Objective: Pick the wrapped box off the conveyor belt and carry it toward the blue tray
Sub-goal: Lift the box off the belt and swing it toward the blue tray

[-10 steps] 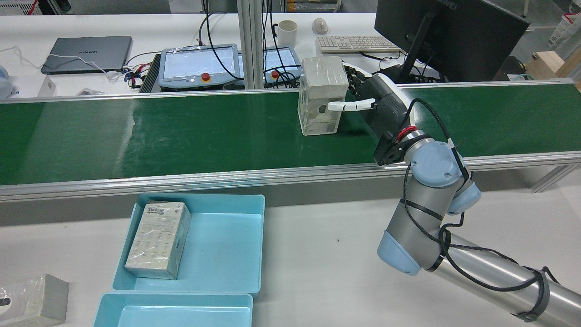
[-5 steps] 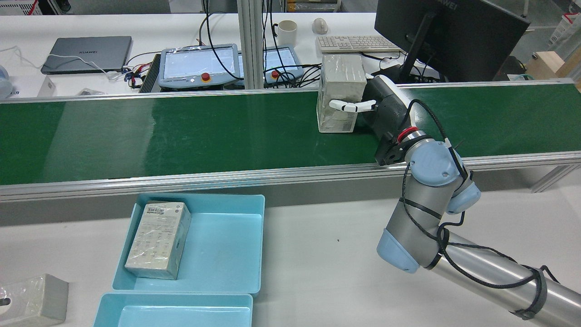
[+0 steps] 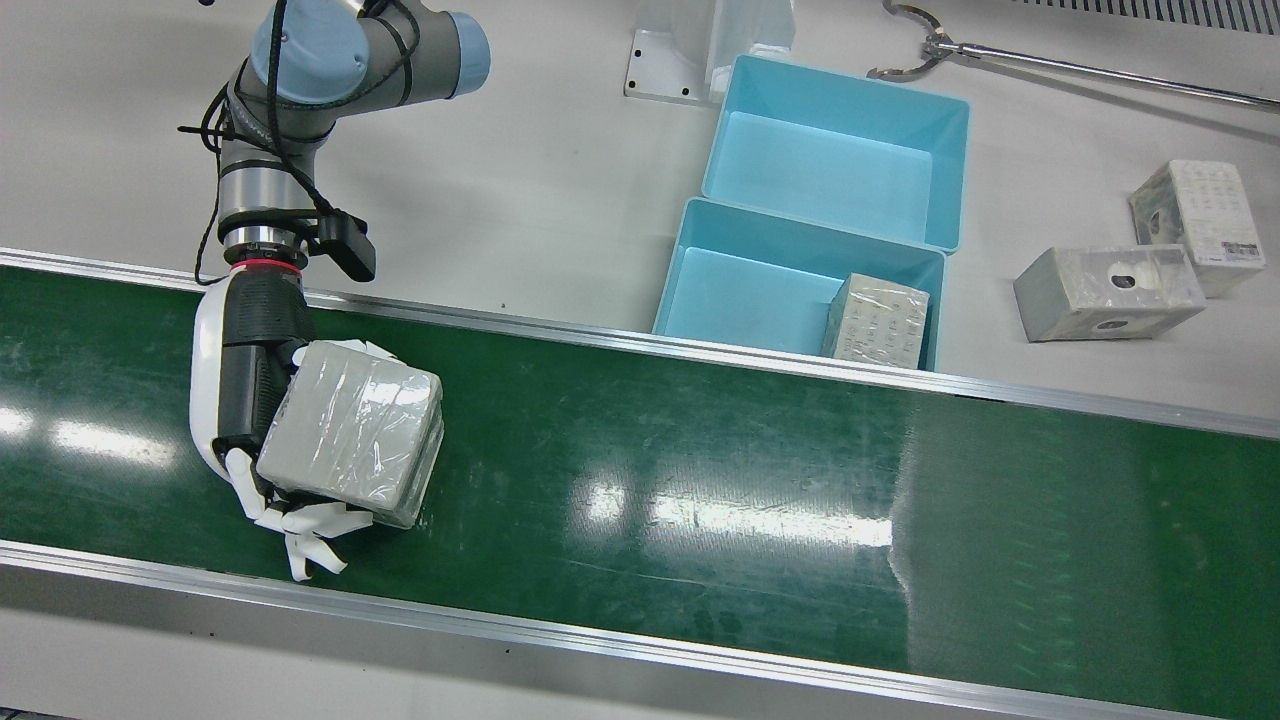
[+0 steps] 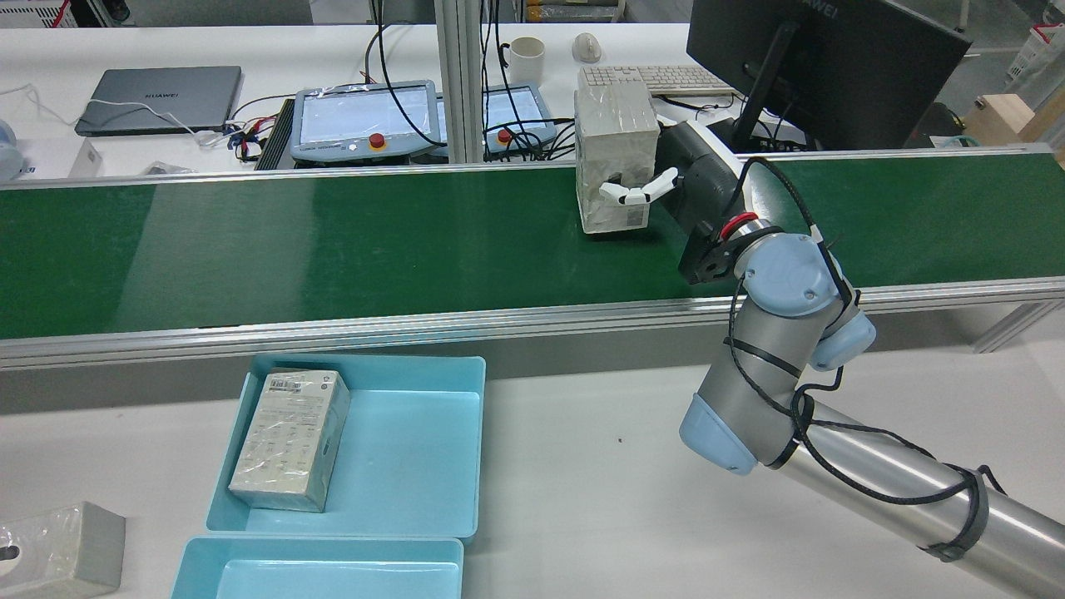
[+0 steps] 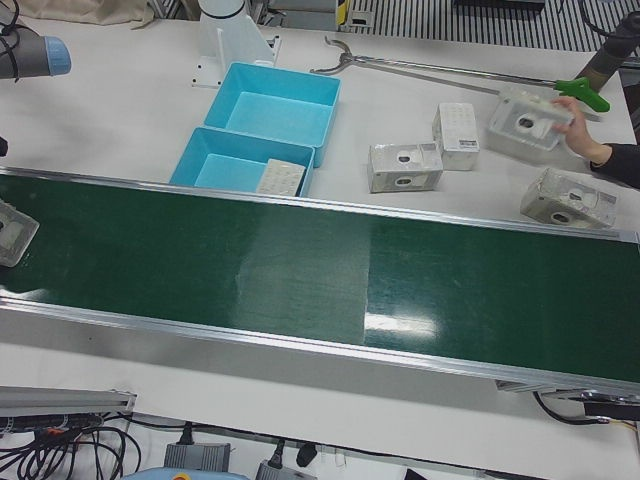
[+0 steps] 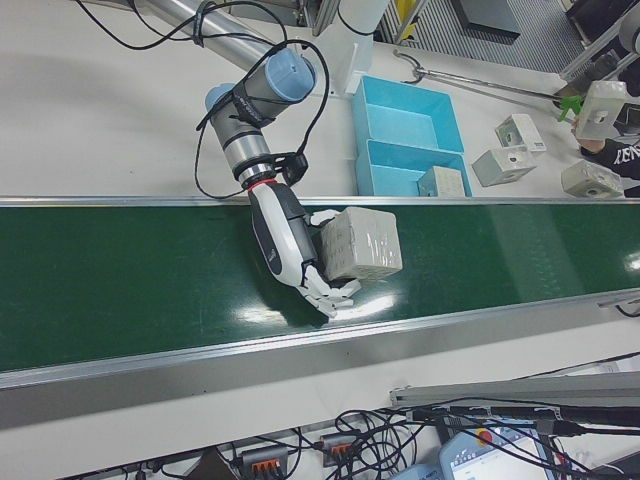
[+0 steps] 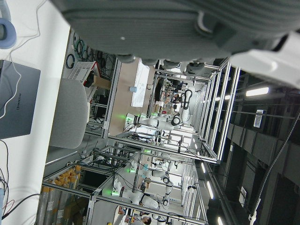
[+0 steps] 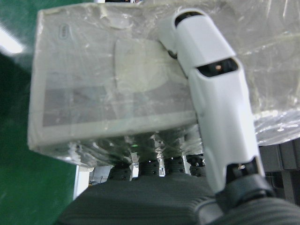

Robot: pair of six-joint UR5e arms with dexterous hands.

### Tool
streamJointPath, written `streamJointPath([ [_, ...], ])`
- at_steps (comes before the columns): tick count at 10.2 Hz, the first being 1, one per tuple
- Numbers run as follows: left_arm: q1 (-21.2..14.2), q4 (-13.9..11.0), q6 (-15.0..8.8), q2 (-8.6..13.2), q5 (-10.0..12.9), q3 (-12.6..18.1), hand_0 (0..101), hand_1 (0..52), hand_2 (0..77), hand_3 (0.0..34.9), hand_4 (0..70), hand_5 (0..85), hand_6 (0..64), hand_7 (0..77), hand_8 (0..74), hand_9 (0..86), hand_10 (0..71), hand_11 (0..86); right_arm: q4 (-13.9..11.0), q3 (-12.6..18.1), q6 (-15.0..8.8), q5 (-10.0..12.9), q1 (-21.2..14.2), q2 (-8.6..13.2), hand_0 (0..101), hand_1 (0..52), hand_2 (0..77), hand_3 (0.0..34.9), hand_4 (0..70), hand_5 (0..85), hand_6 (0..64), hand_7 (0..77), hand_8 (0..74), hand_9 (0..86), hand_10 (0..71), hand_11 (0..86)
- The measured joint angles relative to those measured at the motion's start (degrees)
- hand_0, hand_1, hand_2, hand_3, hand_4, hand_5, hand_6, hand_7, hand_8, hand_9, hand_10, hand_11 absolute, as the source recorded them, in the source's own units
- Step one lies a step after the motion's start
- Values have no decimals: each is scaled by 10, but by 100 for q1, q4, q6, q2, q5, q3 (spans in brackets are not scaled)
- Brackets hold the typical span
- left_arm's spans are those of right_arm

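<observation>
The wrapped box is a grey box in clear film. My right hand is shut on it from the side, fingers curled around its far and near faces. The box sits tilted, a little above the green conveyor belt. It also shows in the rear view, the right-front view and close up in the right hand view. The blue tray stands on the white table beside the belt and holds another wrapped box. My left hand shows only as a dark underside.
A second blue tray adjoins the first one. Two loose wrapped boxes lie on the table beyond the trays. A metal grabber tool lies at the table's back. A person's hand holds a box at the far end.
The box rode along the belt into my right hand. The fingers closed on it. Now the box is raised and tilted, and the arm has drawn slightly back.
</observation>
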Motion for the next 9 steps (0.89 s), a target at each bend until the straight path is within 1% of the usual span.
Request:
streamJointPath([
  [1,0,0,0,0,0,0,0,0,5,0,0,11,5,5,5,5,5,5,-13,61,-1,-161,96,119,544,180,360,0,175,464,284,311,376,327,273,305],
  [2,0,0,0,0,0,0,0,0,5,0,0,11,5,5,5,0,5,5,-72,153,-2,-338,158,284,544,180,360,0,175,464,284,311,376,327,273,305],
  [3,0,0,0,0,0,0,0,0,5,0,0,11,5,5,5,5,5,5,-211,221,-2,-524,184,533,544,93,431,0,175,469,289,311,382,327,278,338],
  [4,0,0,0,0,0,0,0,0,5,0,0,11,5,5,5,5,5,5,-395,269,3,-685,144,837,544,87,436,0,180,469,289,311,393,327,278,344],
  [5,0,0,0,0,0,0,0,0,5,0,0,11,5,5,5,5,5,5,-555,324,8,-780,18,1093,544,87,436,0,196,480,289,311,393,327,284,349],
  [6,0,0,0,0,0,0,0,0,11,0,0,11,5,5,5,5,5,5,-685,373,14,-828,-196,1304,544,87,436,0,196,480,289,311,393,327,284,349],
  [7,0,0,0,0,0,0,0,0,11,0,0,11,5,5,5,5,5,5,-786,403,18,-842,-432,1485,554,87,436,0,213,485,289,311,393,327,322,360],
  [8,0,0,0,0,0,0,0,0,11,0,0,11,5,5,5,5,5,5,-933,425,22,-844,-684,1702,543,87,436,2,218,496,382,284,393,327,327,360],
  [9,0,0,0,0,0,0,0,0,11,0,0,11,5,5,5,5,5,5,-1094,429,31,-840,-923,1907,542,33,475,1,218,496,382,284,485,289,327,360],
])
